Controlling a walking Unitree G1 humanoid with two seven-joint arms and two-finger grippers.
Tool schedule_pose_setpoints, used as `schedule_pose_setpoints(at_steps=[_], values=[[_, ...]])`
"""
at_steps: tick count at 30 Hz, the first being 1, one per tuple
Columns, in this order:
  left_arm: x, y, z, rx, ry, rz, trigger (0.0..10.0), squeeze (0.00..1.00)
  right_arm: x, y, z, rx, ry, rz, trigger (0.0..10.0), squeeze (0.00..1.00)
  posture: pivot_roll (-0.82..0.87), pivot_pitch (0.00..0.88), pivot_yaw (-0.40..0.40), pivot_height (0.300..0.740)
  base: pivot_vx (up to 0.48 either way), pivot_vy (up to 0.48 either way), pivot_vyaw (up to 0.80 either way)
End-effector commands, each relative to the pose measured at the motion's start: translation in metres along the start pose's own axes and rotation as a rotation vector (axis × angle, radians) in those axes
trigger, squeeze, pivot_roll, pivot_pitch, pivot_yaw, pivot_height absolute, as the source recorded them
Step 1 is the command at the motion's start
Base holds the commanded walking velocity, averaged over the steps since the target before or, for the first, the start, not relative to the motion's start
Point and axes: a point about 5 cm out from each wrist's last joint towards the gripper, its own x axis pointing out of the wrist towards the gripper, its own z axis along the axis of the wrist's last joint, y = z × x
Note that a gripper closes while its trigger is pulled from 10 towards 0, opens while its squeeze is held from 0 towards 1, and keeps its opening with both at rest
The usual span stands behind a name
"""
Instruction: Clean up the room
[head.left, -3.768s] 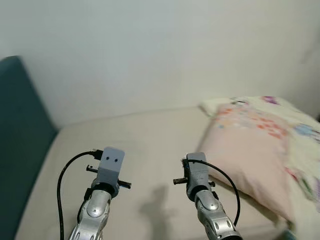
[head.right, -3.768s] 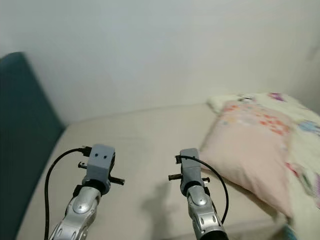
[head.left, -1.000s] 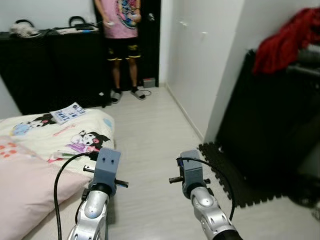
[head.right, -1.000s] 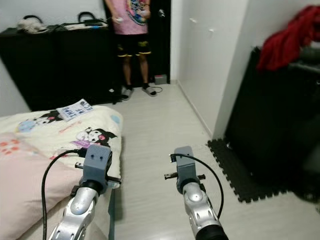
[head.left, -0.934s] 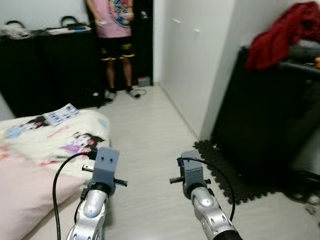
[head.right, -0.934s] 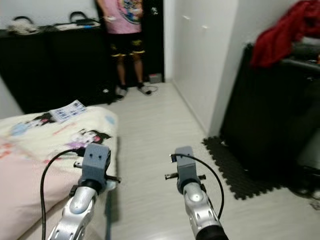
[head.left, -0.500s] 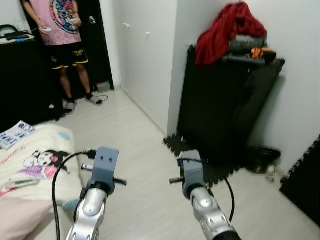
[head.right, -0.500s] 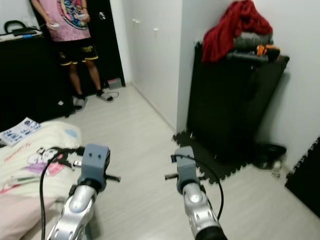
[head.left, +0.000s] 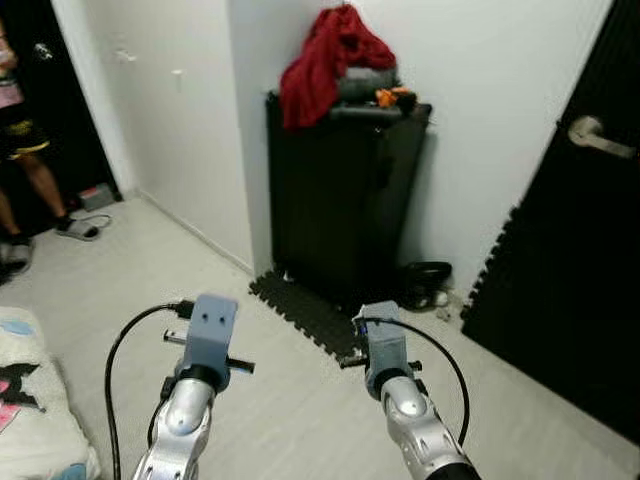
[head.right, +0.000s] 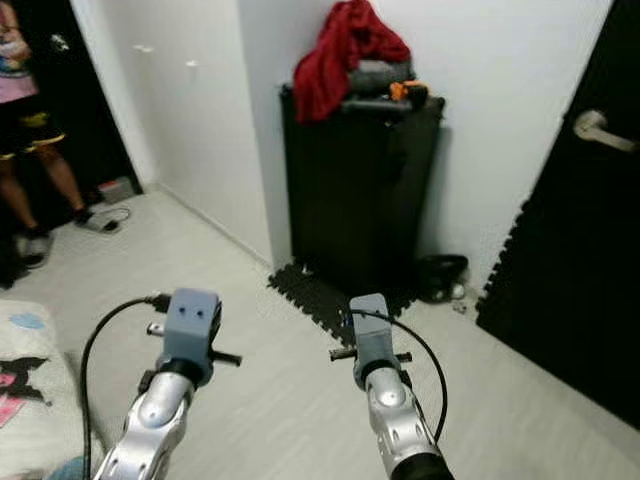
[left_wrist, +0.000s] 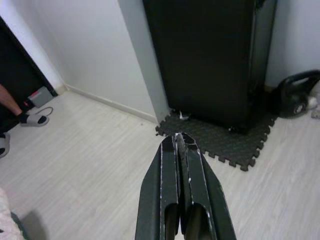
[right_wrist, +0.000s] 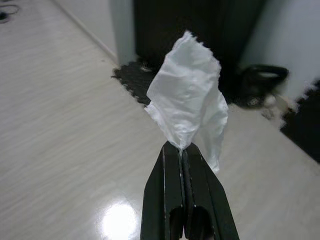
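The right end effector (right_wrist: 182, 146) is clenched on a crumpled piece of white tissue (right_wrist: 187, 102), which stands up from the fingertips and fans out above them, its long axis running on in line with the two black fingers, with one fold drooping down beside them. That is the relation the coming move turns on: the tissue already sits at the very tip of the right arm, carried ahead of the robot over the pale floor (head.left: 290, 400), so the right arm alone has anything to dispose of. The left end effector (left_wrist: 180, 137) is clenched on nothing, its fingers pressed together, held forward beside the right one at about the same height. Ahead stands a tall black cabinet (head.left: 340, 190) against the white wall, with a red garment (head.left: 325, 55) heaped on top beside some folded grey cloth and a small orange thing too small to identify. A black foam mat (head.left: 310, 310) lies at its foot, and a dark round object (head.left: 425, 283) sits on the floor near the corner by a black door (head.left: 590, 240) with a silver handle; what that object is I cannot tell, and no bin can be made out clearly, so where the tissue should go is a guess at best. In the head views the wrist housings hide the fingers and the tissue. At the left edge a person (head.right: 30, 110) stands, cut off, and a corner of patterned bedding (head.left: 30, 420) shows.
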Motion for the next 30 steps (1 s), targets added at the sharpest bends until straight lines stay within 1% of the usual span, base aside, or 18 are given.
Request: schedule_pose_setpoints(at_steps=[1, 30], values=[[-0.0007, -0.0019, -0.0016, -0.003, 0.009, -0.009, 10.0, 0.0, 0.0003, -0.0014, -0.0008, 0.004, 0.005, -0.005, 10.0, 0.0, 0.01, 0.0, 0.015, 0.74, 0.0, 0.0, -0.8], [-0.0017, -0.0016, -0.0028, 0.005, 0.014, -0.022, 10.0, 0.0, 0.0014, -0.0004, -0.002, 0.01, 0.016, -0.008, 10.0, 0.0, 0.02, 0.0, 0.013, 0.74, 0.0, 0.0, -0.8]])
